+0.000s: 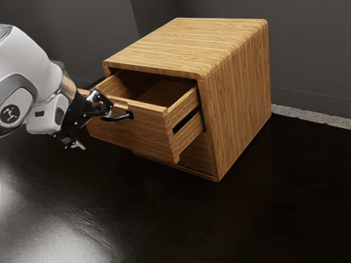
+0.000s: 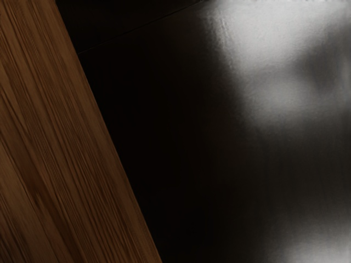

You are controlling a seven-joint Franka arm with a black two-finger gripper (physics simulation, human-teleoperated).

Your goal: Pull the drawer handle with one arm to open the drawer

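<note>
You have the black gripper (image 1: pixel 103 108) open wide, with one finger at the dark drawer handle (image 1: pixel 122 116), at nine o'clock of the wooden cabinet (image 1: pixel 236 98), whose top drawer (image 1: pixel 159 118) stands pulled out toward eight o'clock above the glossy dark floor (image 1: pixel 219 219), with a wood-grain panel (image 2: pixel 49 164) close beside your hand.

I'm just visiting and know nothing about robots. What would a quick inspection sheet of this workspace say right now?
Surface: floor, dark and glossy, with light reflections.
Job's things: wooden cabinet; its top drawer stands partway out and looks empty; black handle on the drawer front.
Clutter: nothing seen.
End effector: right at the handle; its fingers are wide open.
Cables: nothing seen.
Surroundings: dark grey wall behind, with a pale strip along its foot.
</note>
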